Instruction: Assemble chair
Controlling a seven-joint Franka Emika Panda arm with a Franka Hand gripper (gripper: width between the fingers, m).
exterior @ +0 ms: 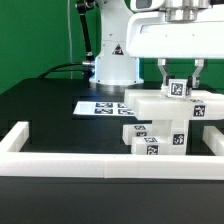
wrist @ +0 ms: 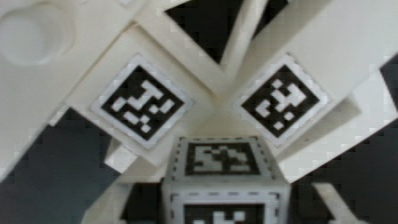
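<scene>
In the exterior view my gripper hangs at the right, shut on a small white chair block with a black-and-white tag facing the camera. The block stands upright on the chair's flat seat slab. Under and in front of the slab sit more tagged white chair parts. In the wrist view the held block fills the gap between my fingers, and my gripper is closed on its sides. Beyond it two tagged slanted faces of the chair parts show.
A low white border rail runs along the front and up the exterior view's left. The marker board lies flat behind the chair parts. The robot's base stands at the back on the black table.
</scene>
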